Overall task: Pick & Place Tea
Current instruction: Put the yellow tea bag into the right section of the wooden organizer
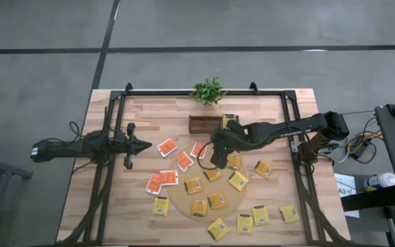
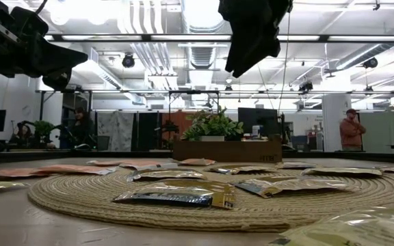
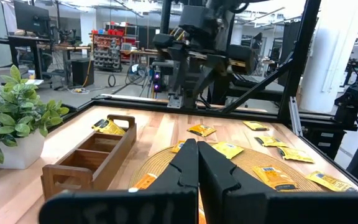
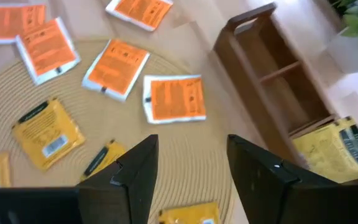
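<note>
We are holding our right gripper (image 4: 188,165) spread and empty over the mat (image 1: 184,200), above yellow and orange tea packets (image 4: 174,98) lying scattered on mat and table (image 1: 280,110). One yellow packet (image 4: 337,148) is sitting in the tray (image 4: 284,81). Our left gripper (image 3: 197,168) is waiting at the left, fingers pressed together.

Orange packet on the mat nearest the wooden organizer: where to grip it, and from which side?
The orange packet lies flat on the mat, so come straight down and pinch across two opposite white edges. Its sides look free of neighbouring packets. The right tool, open, hovers just short of it; the organizer beside it leaves room.
</note>
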You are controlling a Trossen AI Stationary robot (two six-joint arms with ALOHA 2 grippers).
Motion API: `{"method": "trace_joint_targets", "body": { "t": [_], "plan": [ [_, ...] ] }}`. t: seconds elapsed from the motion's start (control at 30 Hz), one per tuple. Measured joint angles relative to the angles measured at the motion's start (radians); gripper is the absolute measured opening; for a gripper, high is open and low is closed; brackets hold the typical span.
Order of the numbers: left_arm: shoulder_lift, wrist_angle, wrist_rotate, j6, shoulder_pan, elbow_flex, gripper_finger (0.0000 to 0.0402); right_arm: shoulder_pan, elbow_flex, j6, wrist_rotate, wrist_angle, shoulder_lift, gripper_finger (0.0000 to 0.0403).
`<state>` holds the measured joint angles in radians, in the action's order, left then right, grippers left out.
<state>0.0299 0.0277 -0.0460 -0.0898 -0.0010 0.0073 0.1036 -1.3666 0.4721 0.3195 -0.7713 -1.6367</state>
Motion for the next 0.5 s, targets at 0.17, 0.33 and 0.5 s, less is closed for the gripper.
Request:
{"method": "trace_joint_targets", "body": {
  "t": [0.17,0.33,0.5],
  "plan": [
    [0.000,0.000,0.000,0.000,0.000,0.000,0.0000,0.020,0.000,0.053,-0.077,-0.021,0.000,0.0189],
    [0.000,0.000,0.000,0.000,0.000,0.000,0.0000,0.031,0.010,0.129,-0.119,-0.067,-0.001,0.0189],
    [0.000,0.000,0.000,0.000,0.000,0.000,0.0000,0.060,0.015,0.131,-0.120,-0.093,-0.002,0.0189]
  ]
}}
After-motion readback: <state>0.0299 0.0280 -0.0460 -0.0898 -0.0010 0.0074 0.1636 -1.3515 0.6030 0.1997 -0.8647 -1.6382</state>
